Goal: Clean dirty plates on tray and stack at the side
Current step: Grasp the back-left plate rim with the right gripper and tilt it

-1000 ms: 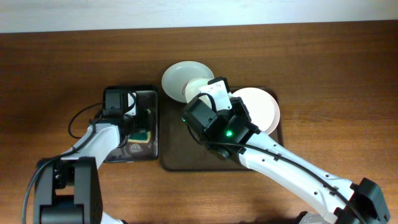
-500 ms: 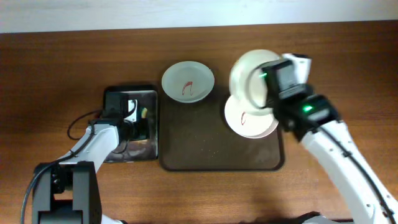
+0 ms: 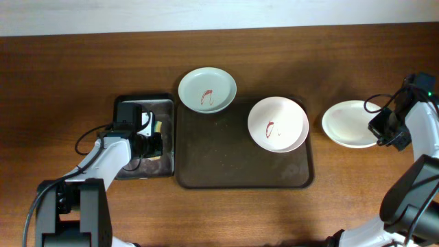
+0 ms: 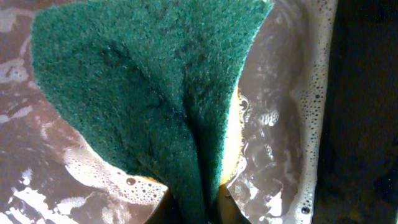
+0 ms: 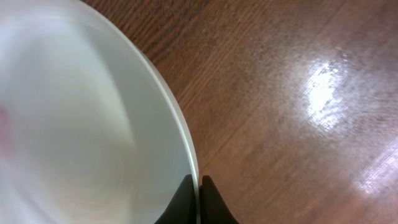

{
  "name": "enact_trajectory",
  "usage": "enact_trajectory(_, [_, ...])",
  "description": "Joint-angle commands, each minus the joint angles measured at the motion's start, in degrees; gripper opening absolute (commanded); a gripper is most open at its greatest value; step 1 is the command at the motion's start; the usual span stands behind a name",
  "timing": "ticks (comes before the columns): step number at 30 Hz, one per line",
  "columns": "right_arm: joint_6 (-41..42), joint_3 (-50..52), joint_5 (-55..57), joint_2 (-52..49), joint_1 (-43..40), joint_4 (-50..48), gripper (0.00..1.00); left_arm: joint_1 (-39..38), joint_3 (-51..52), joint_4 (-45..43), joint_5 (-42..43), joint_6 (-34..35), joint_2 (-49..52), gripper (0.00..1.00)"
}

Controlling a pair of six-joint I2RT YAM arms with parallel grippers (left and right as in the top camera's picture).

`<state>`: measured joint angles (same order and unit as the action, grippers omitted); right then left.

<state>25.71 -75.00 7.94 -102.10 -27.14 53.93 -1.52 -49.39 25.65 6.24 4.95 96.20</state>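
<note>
The dark brown tray (image 3: 240,171) lies mid-table. A pinkish white plate (image 3: 277,124) with a red smear sits on its right half. A pale mint plate (image 3: 207,90), also smeared red, overlaps the tray's far left corner. To the right of the tray is a white plate (image 3: 346,124) (image 5: 81,124), and my right gripper (image 3: 379,130) (image 5: 200,199) is shut on its right rim. Whether that plate rests on the wood I cannot tell. My left gripper (image 3: 154,140) (image 4: 198,214) is down in the small black tray (image 3: 123,171), shut on the folded green-yellow sponge (image 4: 143,93).
Soapy water with foam (image 4: 273,118) covers the black tray's floor. A black cable (image 3: 89,130) loops left of the left arm. Bare wooden table (image 5: 298,93) lies under and to the right of the white plate, near the table's right edge.
My right arm has carried the white plate from over the brown tray out to the table on the right. My left gripper has closed on the sponge.
</note>
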Motion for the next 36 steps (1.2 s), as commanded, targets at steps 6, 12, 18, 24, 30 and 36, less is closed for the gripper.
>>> enact_trajectory(6, [-12.0,-5.9,-25.2,1.3,2.5,-1.2,0.51,0.2,0.3,0.0,0.0,-0.3,-1.1,0.48])
enact_trajectory(12, [-16.9,-11.7,-32.3,1.0,27.7,-8.9,0.69,0.2,0.3,0.0,0.0,-0.3,-1.1,0.48])
enact_trajectory(18, [-6.1,-11.7,-26.5,-9.4,44.8,-21.4,0.72,0.2,0.3,0.0,0.0,-0.3,-1.1,0.49])
enact_trajectory(24, [5.4,-11.7,-25.3,-20.2,47.7,-27.4,0.61,0.2,0.3,0.0,0.0,-0.3,-1.1,0.49])
enact_trajectory(30, [5.2,-11.5,-25.5,-20.5,48.9,-19.5,0.22,0.2,0.3,0.0,0.0,-0.3,-1.1,0.49])
enact_trajectory(36, [0.0,-11.5,-29.0,-20.5,48.9,3.3,0.11,0.2,0.3,-0.3,0.0,-0.3,-1.1,0.49])
